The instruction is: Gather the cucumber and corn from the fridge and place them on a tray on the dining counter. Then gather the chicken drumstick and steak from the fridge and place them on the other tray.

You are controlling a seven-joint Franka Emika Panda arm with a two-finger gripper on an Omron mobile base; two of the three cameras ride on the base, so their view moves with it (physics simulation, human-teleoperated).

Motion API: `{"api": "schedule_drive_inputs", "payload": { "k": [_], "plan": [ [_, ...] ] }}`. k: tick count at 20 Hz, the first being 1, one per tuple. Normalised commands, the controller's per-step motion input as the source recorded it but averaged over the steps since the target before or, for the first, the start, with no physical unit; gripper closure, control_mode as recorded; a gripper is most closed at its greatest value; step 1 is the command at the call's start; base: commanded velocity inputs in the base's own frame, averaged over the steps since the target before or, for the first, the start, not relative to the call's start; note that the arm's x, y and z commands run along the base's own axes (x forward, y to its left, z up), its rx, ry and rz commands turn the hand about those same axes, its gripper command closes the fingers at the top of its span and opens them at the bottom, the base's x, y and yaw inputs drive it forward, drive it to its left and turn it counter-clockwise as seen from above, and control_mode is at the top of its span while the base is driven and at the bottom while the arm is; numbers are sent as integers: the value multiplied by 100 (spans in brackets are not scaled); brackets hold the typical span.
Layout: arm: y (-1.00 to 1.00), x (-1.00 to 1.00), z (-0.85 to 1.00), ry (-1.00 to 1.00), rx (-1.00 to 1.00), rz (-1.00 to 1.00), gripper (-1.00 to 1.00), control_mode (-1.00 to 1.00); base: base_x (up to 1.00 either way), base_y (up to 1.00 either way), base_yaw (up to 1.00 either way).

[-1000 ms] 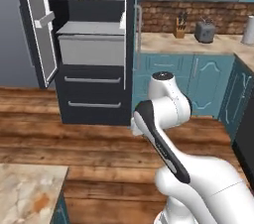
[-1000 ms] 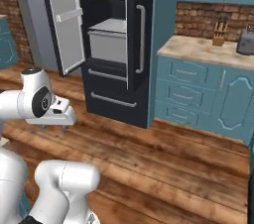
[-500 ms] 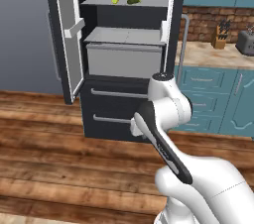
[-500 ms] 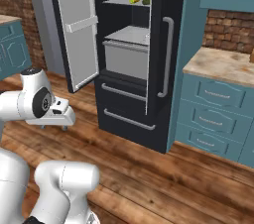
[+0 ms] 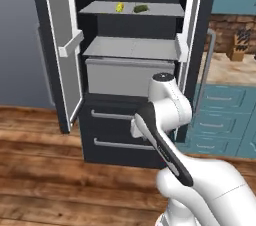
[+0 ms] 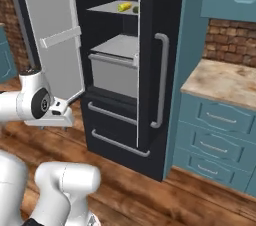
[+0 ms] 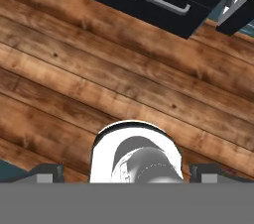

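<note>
Left base view has the fridge point(image 5: 135, 70) straight ahead with both upper doors swung open; the corn point(image 5: 119, 7) and the cucumber point(image 5: 140, 8) lie side by side on the upper shelf, corn to the left, near each other but whether touching I can't tell. Right base view shows the same pair, corn point(image 6: 123, 6) clear, cucumber mostly hidden behind the right door's edge. Arm is folded low in front of the drawers, well below that shelf; the gripper point(image 7: 126, 176) points down at the wooden floor point(image 7: 74, 84), its fingers spread fully apart and holding nothing. Drumstick, steak, trays and dining counter aren't in these frames. Risks, as I judge them: the reach has to go from low to high through a narrow gap, so the elbow or hand could clip the right door point(image 5: 192, 45) or the grey bin point(image 5: 130, 75) below the shelves; the two items sit close, so closing on one could nudge the other to roll back or off the shelf; the cucumber is smooth and round, may slip from a shallow pinch; base may be too far or too near for a clean reach. No brands, labels or readable writing anywhere.
</note>
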Motion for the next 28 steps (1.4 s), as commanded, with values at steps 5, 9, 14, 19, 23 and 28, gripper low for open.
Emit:
{"api": "schedule_drive_inputs", "payload": {
  "k": [5,9,14,19,23,28],
  "plan": [
    [0,0,0,0,0,0,-100,100,100,61,-27],
    [0,0,0,0,0,0,-100,100,100,41,-50],
    [0,0,0,0,0,0,-100,100,70,25,-46],
    [0,0,0,0,0,0,-100,100,20,58,-24],
    [0,0,0,0,0,0,-100,100,45,33,-23],
    [0,0,0,0,0,0,-100,100,63,20,-17]
  ]
}}
